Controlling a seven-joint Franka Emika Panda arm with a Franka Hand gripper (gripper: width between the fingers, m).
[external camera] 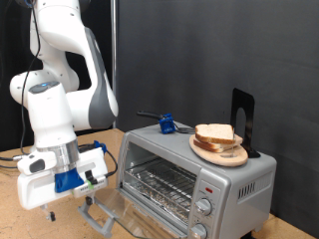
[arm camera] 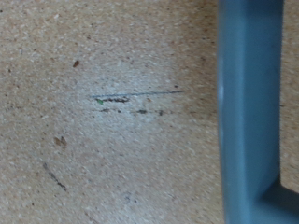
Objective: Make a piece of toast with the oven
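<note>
Claw point(external camera: 95, 211) (open) low beside oven point(external camera: 194, 179); bread point(external camera: 217, 137) on top.

The white Franka arm point(external camera: 62, 75) bends down at the exterior view's left, its blue-and-white two-finger gripper point(external camera: 52, 206) hanging low, pointing downward.

I see a black curtain point(external camera: 199, 50) hanging behind the table point(external camera: 20, 214), with a pale metal pole in front of it. The table is speckled tan particleboard, scuffed with dark scratches point(arm camera: 131, 96). Lighting is even and soft.
</note>
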